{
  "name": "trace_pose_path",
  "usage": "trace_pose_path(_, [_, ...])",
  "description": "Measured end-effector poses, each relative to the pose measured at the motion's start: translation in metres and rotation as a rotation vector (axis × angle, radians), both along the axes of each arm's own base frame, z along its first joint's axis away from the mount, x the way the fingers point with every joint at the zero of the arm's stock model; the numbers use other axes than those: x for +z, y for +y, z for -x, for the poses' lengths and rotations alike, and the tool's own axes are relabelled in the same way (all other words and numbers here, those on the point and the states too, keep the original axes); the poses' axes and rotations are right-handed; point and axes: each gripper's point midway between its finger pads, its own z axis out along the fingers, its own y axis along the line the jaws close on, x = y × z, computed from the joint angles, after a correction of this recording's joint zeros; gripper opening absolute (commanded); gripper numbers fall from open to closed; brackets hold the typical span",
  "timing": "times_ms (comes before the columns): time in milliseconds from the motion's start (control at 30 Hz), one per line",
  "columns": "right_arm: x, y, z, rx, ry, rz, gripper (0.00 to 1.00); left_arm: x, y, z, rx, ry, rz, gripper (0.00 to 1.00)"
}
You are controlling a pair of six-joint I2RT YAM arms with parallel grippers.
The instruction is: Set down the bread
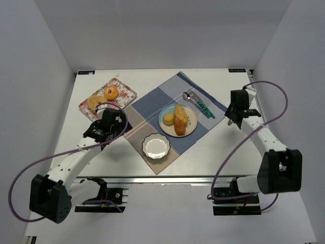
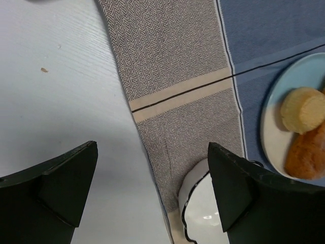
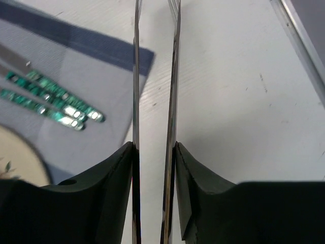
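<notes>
The golden-brown loaf [image 1: 180, 120] and the pale-yellow bun [image 1: 168, 119] lie side by side on a light plate [image 1: 192, 123] in the middle of the patchwork cloth. In the left wrist view the bun [image 2: 303, 109] and loaf [image 2: 307, 152] show at the right edge on the plate [image 2: 267, 127]. My left gripper [image 1: 118, 123] is open and empty [image 2: 152, 178] over the cloth's left edge. My right gripper [image 1: 232, 118] is shut [image 3: 155, 152] on metal tongs [image 3: 136, 76] over bare table right of the cloth.
A floral tray [image 1: 128, 90] at the back left holds an orange-glazed doughnut [image 1: 111, 92] and a croissant [image 1: 95, 102]. A white bowl [image 1: 155, 146] sits on the cloth's near corner and shows under my left fingers [image 2: 203, 213]. Green-handled cutlery [image 1: 199, 103] lies beside the plate [image 3: 51, 99].
</notes>
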Motion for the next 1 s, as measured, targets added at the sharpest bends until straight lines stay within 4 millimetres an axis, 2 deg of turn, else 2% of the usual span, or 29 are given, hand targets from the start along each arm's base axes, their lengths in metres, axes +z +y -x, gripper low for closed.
trace_pose_path(100, [-0.017,-0.023,-0.018,-0.028,0.048,0.012,0.43,-0.017,-0.003,-0.011,-0.006,0.06,-0.038,0.98])
trace_pose_path(233, [-0.045,-0.048,-0.032,-0.054,0.111,0.008,0.5,-0.021,-0.01,-0.031,-0.014,0.08,-0.06,0.98])
trace_pose_path(367, [-0.078,-0.068,-0.031,-0.078,0.194,-0.005,0.63,-0.019,-0.019,-0.055,-0.02,0.07,-0.062,0.98])
trace_pose_path(433, [-0.09,-0.07,-0.028,-0.079,0.228,-0.011,0.71,-0.018,-0.024,-0.064,-0.028,0.068,-0.061,0.98])
trace_pose_path(467, [-0.094,-0.069,-0.027,-0.076,0.239,-0.014,0.84,-0.018,-0.026,-0.068,-0.031,0.068,-0.059,0.98])
trace_pose_path(500, [-0.096,-0.068,-0.027,-0.069,0.244,-0.019,0.89,-0.018,-0.028,-0.071,-0.035,0.068,-0.057,0.98])
trace_pose_path(533, [-0.097,-0.067,-0.027,-0.066,0.246,-0.025,0.89,-0.018,-0.029,-0.073,-0.038,0.069,-0.057,0.98])
trace_pose_path(633, [-0.093,-0.063,-0.024,-0.056,0.236,-0.034,0.89,-0.019,-0.03,-0.073,-0.045,0.074,-0.056,0.98])
trace_pose_path(733, [-0.082,-0.059,-0.017,-0.037,0.213,-0.047,0.89,-0.013,-0.03,-0.072,-0.046,0.062,-0.05,0.98])
trace_pose_path(1000, [0.017,-0.036,-0.007,0.076,-0.007,-0.109,0.89,0.027,-0.027,-0.056,-0.047,-0.026,0.005,0.98])
